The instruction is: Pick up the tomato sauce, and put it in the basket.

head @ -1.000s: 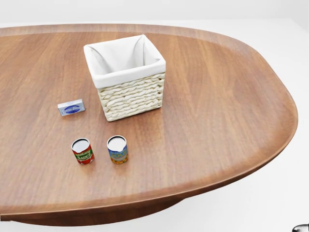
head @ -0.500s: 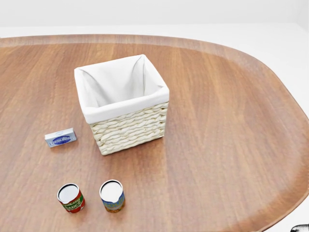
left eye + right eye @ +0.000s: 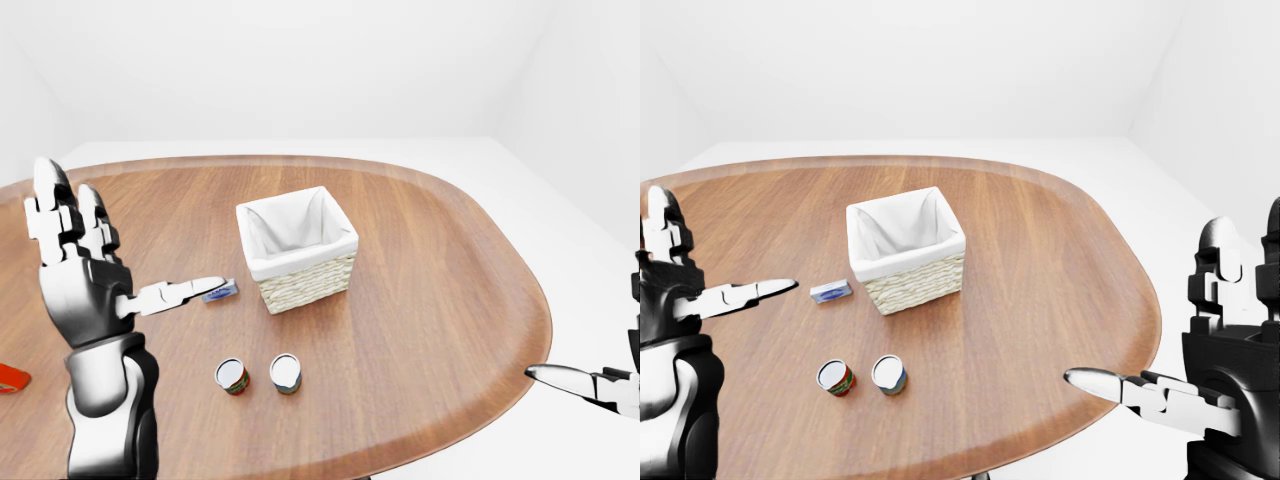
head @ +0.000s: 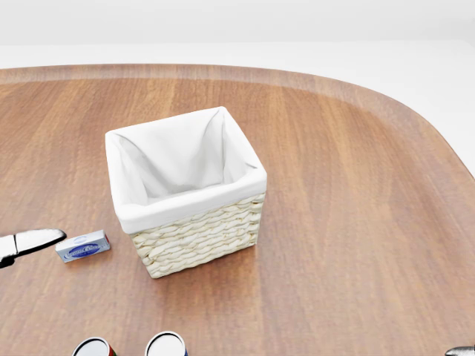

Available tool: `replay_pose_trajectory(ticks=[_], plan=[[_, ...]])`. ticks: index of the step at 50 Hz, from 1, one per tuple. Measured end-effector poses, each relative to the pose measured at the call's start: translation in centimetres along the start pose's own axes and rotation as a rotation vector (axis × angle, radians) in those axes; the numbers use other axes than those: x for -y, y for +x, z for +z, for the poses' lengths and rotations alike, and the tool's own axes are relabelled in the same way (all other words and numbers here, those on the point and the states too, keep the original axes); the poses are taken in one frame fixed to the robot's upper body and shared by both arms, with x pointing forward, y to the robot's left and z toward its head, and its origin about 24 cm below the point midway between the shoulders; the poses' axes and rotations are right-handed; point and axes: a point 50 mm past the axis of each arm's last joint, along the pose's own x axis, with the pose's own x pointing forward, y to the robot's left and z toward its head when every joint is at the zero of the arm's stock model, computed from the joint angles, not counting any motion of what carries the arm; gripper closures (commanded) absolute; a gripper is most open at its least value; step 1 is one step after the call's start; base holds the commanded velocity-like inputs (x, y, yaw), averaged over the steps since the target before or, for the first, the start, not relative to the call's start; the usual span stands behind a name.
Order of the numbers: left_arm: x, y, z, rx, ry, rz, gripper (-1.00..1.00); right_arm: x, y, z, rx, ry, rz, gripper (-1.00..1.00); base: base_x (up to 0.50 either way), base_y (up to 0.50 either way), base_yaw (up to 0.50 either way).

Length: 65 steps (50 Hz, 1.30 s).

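Filling each frame, the wooden table (image 3: 430,260) carries the white-lined basket (image 3: 297,248) at centre. Only the eye views show both hands raised with fingers spread: left hand (image 3: 85,290) lower left, right hand (image 3: 1230,385) lower right. The tomato sauce (image 3: 232,376) stands upright below the basket beside another can (image 3: 285,372), both cropped at the head view's bottom edge.

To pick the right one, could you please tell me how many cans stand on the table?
2: the red tomato sauce can and, just right of it, a blue-labelled can, both below the basket. None appears hidden.
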Motion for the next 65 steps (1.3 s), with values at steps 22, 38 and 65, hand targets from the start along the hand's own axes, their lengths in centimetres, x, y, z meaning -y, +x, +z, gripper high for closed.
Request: replay_pose_trajectory(ticks=[22, 38, 65], plan=[[3.1, -3.2, -7.6, -0.143, 0.683, -0.245, -1.0, -0.1, 0.0, -0.1, -0.005, 0.003, 0.005, -1.0, 0.0, 0.0, 0.0], [3.9, -7.5, -12.6, -0.326, 0.931, -0.537, -1.0, -0.1, 0.0, -0.1, -0.005, 0.004, 0.005, -1.0, 0.0, 0.0, 0.0], [3.0, -13.0, -16.4, -0.486, 1.144, -0.821, -1.0, -0.1, -0.1, -0.1, 0.003, 0.008, 0.003, -1.0, 0.0, 0.0, 0.0]])
